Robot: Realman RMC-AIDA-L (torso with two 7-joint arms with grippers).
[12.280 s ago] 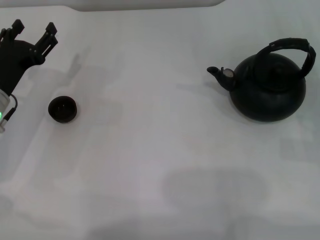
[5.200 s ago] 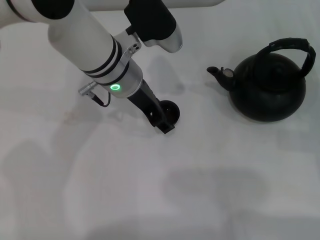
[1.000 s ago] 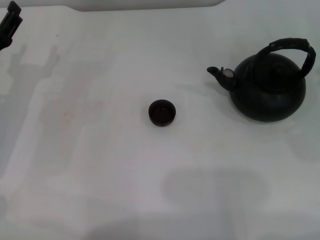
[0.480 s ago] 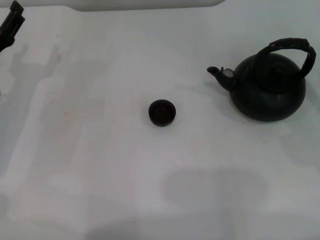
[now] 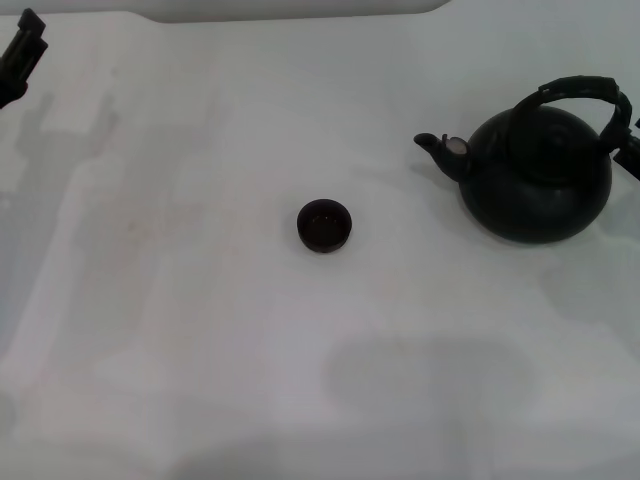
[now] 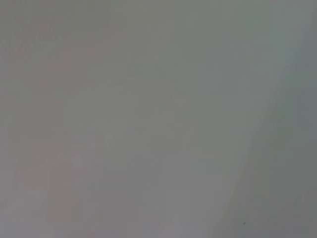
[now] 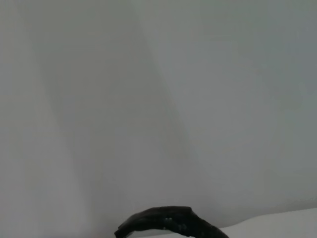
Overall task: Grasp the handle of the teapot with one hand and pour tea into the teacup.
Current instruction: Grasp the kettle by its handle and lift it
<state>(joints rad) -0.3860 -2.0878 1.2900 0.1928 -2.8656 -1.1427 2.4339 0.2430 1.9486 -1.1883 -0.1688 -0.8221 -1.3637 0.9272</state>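
The right claw [image 5: 630, 148] shows only as a dark sliver at the right edge of the head view, just beside the handle [image 5: 580, 92] of the teapot [image 5: 540, 180]; I cannot tell how its jaws stand. The left claw [image 5: 20, 55] sits at the far upper left corner, mostly cut off, well apart from everything. The white surface [image 5: 200, 350] carries the teacup [image 5: 325, 224] near the middle, the teapot's spout aimed toward it. The right wrist view catches only the handle's arch [image 7: 168, 220]
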